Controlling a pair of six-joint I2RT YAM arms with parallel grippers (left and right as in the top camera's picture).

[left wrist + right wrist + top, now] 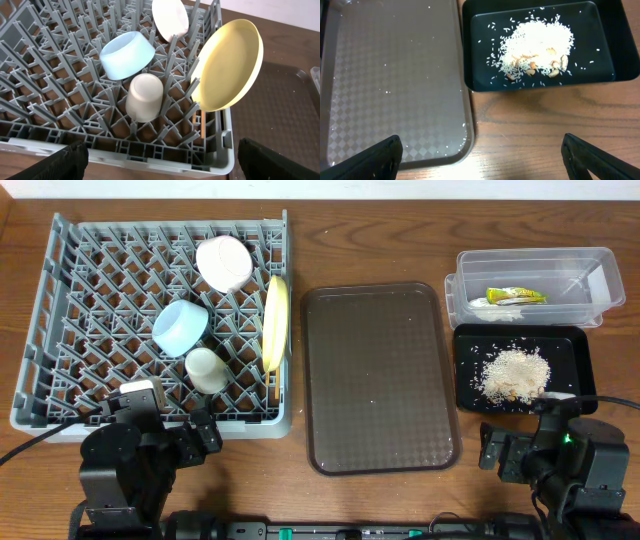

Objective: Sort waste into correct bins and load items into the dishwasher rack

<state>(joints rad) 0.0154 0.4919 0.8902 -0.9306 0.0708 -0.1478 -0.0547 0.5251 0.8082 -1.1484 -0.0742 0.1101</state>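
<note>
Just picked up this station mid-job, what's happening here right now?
Neither arm holds anything: the left tool and right tool are both open. The dishwasher rack holds a pinkish-white bowl, light blue bowl, white cup and yellow plate on edge. The snack wrapper lies in the clear tub, the food leftovers in the black tray. The brown serving tray lies between rack and bins.

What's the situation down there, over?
Left pincer, right pincer open, empty. Plate, blue bowl, pink bowl, cup in rack. Wrapper in clear tub, leftovers in black tray. Nothing in the way.
</note>
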